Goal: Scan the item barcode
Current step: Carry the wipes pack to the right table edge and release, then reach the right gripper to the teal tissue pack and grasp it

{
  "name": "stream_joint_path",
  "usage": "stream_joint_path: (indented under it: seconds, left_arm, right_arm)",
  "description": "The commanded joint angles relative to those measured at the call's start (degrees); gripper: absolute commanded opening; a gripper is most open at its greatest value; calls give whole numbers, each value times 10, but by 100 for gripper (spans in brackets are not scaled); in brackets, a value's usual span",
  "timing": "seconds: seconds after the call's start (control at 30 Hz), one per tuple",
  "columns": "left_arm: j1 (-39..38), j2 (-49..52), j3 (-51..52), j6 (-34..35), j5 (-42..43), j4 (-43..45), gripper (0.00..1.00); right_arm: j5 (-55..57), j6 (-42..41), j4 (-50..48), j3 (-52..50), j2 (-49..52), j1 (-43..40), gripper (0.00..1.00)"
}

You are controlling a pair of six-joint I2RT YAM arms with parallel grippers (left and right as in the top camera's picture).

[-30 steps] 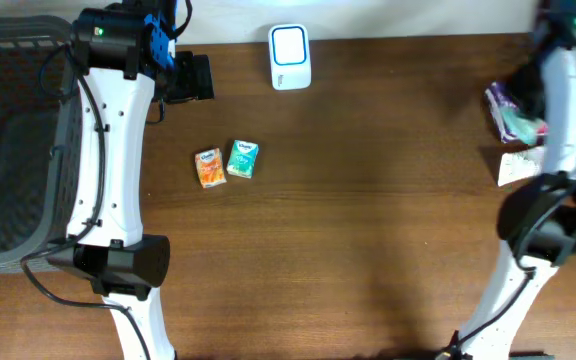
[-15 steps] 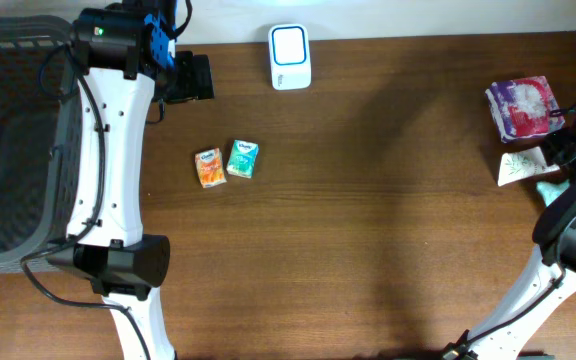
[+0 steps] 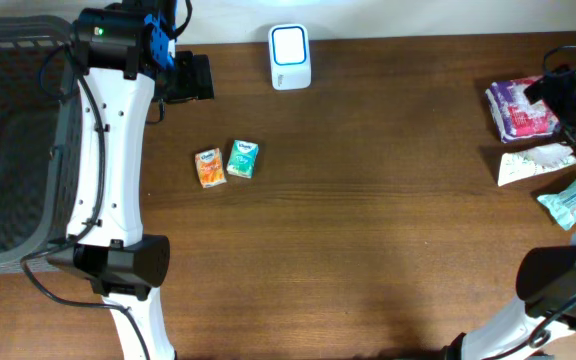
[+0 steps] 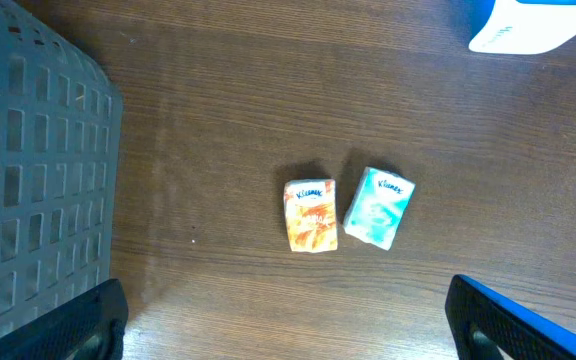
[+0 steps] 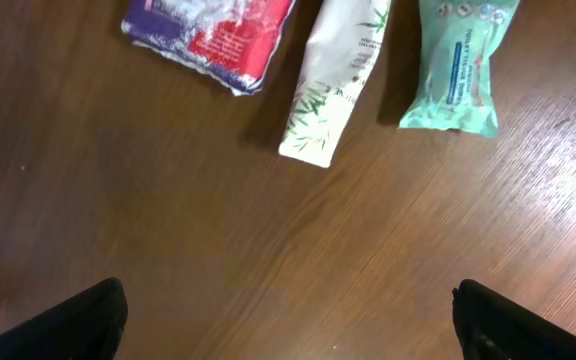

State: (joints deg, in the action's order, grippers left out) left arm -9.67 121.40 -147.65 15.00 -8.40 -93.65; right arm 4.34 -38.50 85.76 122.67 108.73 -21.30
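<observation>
My right fingers [image 5: 68, 320] stand wide with nothing between them over the table [image 5: 218, 230]. Along the top of that view lie a purple tissue pack [image 5: 208, 35], a white bamboo-print sachet [image 5: 333, 90] and a teal wipes pack [image 5: 458, 70]. My left fingers [image 4: 78, 325] are wide and empty too, above an orange Kleenex pack [image 4: 310, 215] just beside a teal Kleenex pack [image 4: 379, 207]. A grey basket [image 4: 28, 170] fills the left edge, and the white scanner [image 3: 290, 56] sits top centre overhead.

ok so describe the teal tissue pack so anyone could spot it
Find the white scanner at the far edge of the table; toward the near edge and a little left, two small tissue packs lie side by side. The teal pack is the right one, and its neighbour is orange.
</observation>
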Motion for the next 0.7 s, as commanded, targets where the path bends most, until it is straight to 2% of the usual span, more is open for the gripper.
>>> stream_joint_path:
  seconds: [0.0, 0.23, 0.27, 0.3, 0.37, 0.43, 0.47, 0.6, 0.67]
  left_arm:
    - [1, -5, -6, 3, 0, 1, 99]
    - [1, -4, -6, 3, 0, 1, 99]
    - [1, -5, -6, 3, 0, 1, 99]
    - [1, -5, -6, 3, 0, 1, 99]
    - [1, -5, -6, 3, 0, 1, 99]
    - [1, -5, -6, 3, 0, 1, 99]
    - [1, -5, -6, 3, 0, 1, 99]
    - [1, -5, -6, 3, 0, 1, 99]
    - [1, -5, -6, 3, 0, 1, 99]
  right_arm:
    - [-25, 6, 9, 2, 6, 3, 99]
    - [-54, 6, 4, 2, 6, 3, 99]
    - [-90, 6, 5, 2, 6, 3, 98]
    - [-163, 31, 6, 2, 6, 4, 99]
    - [-276, 144, -21, 1, 9, 29, 99]
    - [-307, 247, -57, 1, 19, 91, 99]
    - [-307, 259, -75, 1, 29, 132, 99]
    - [-307, 242, -167, 1, 95, 283, 99]
    - [-307, 175, -228, 1, 143, 348, 99]
